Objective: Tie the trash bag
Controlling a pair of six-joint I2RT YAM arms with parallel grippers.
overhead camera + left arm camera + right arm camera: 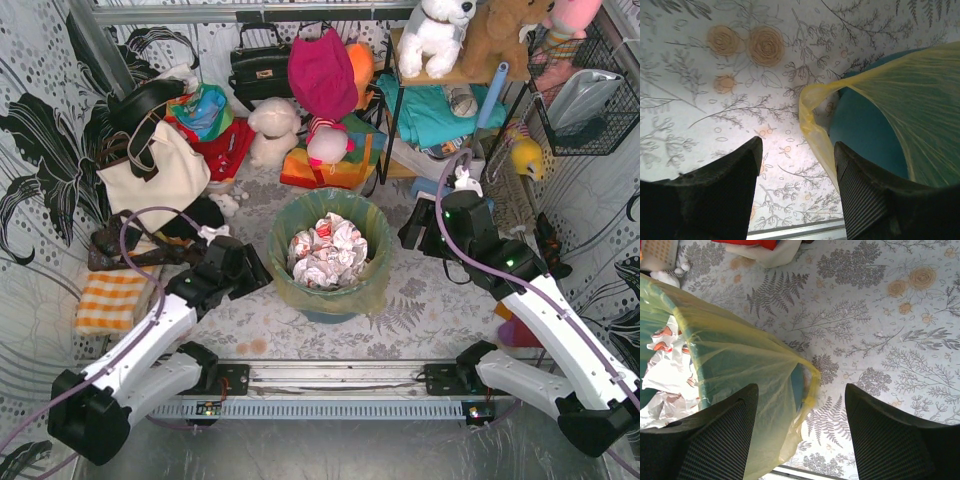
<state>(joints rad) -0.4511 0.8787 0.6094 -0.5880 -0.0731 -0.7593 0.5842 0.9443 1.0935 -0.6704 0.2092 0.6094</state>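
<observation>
Yellow-green trash bag [375, 285] lines the teal bin [328, 316] at table ctr, its rim folded over the bin edge. L gripper [797, 150] sits low beside the bin's left side and R gripper [801, 390] beside its right, both arms angled inward. Jaws on both are apart with nothing clamped; a bag ear lies ahead of each gripper.

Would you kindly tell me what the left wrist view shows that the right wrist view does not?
Only left wrist: the open left tool. Only right wrist: the open right tool, crumpled paper waste inside the trash bag, red fabric at the top edge. Both: the trash bag stretched over the teal bin, a bag corner in front of each tool, the floral cloth.
</observation>
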